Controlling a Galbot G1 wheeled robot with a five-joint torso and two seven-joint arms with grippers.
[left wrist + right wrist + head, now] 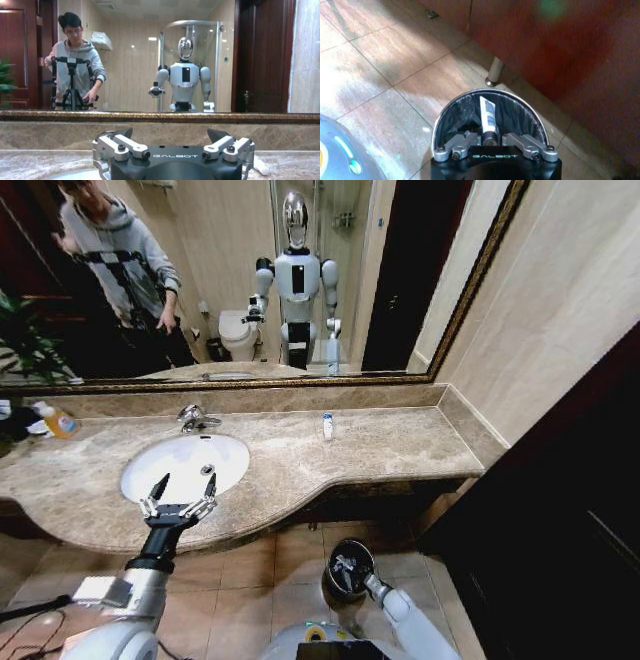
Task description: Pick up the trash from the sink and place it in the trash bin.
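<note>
1. Right claw (489, 139): clamped on white tube (487, 114), directly over black trash bin (451, 112) on floor. Step: drop-off; needs release.
2. Left claw (178, 502): fingers apart, at sink (150, 470) near rim.
3. Another tube (327, 426) on worktop (400, 445), right of faucet.

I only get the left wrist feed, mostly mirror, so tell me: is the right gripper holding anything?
Observer: Yes. The right gripper is shut on a white tube with dark marks, over the trash bin opening.
Operator: Where is my left gripper relative to the sink?
Observer: The left gripper hangs open over the near rim of the sink.
Operator: Any pieces on the counter?
Observer: One small white piece stands on the marble counter, on the robot's right of the faucet.
</note>
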